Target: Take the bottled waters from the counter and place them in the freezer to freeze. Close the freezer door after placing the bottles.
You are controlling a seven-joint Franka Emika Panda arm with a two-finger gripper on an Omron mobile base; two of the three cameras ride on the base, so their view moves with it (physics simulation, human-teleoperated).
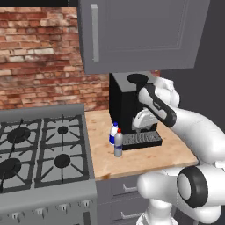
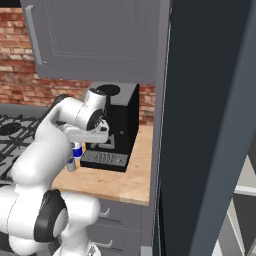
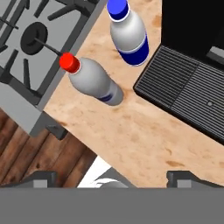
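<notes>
The step in hand is judged to be the approach to the first bottle; nothing is being held and neither bottle is in the freezer (image 2: 210, 125) yet. The gripper (image 3: 111, 177) is hanging above the table (image 3: 144, 140) with its jaws spread wide and empty, its two tips sitting at the bottom of the hand view. In that view the red-cap bottle (image 3: 94, 81) is standing at about 11 o'clock from the gripper, upright on the wood near the table edge beside the stove (image 3: 30, 39). The blue-cap bottle (image 3: 129, 35) is standing at about 12 o'clock, just beyond the red-cap one and close to the drip tray of the coffee machine (image 3: 192, 52). In the left base view both bottles are standing just beside each other at the machine's front left corner. The next move is judged to call for shifting the gripper toward 11 o'clock until the red-cap bottle lies between the jaws, lowering around its body, and closing, while keeping clear of the neighbouring bottle and the tray.
</notes>
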